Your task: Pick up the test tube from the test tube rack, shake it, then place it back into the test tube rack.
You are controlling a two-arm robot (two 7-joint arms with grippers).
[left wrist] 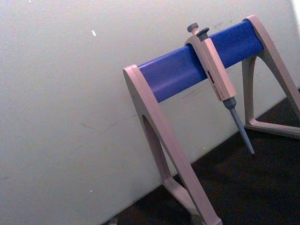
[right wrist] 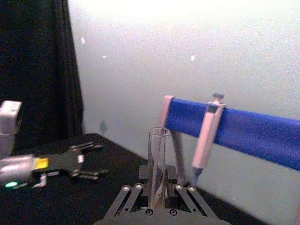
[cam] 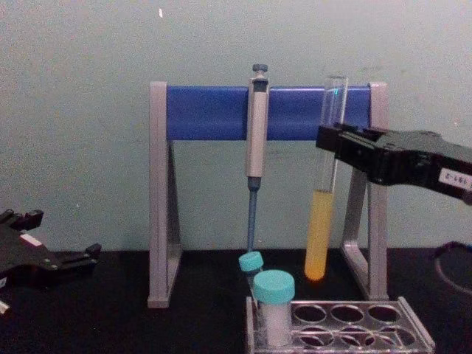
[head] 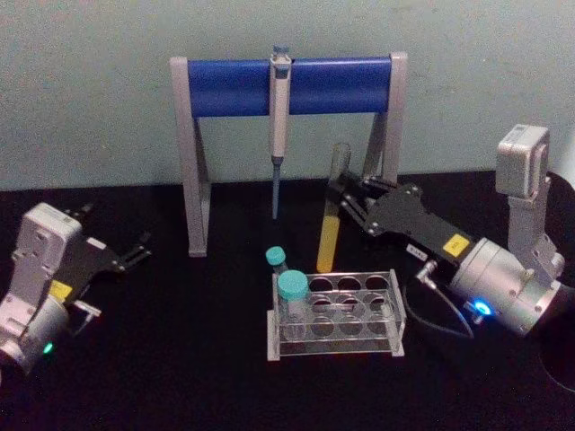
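Right gripper is clamped on the tall clear glass test tube, above its yellow liquid. Tube is near upright, lifted clear of the low clear plastic test tube rack, probably leaving room to shake. Left gripper is parked at the table's left, fingers apart.

a pipette hangs on the grey-and-blue stand; two teal-capped tubes stand before it.

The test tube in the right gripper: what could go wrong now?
The test tube is capless; shaking may spill its yellow liquid.
The right gripper grips it high up, so it may slip or swing.
The pipette stand seems close behind; a swing might hit it.
The left gripper lies parked at left.
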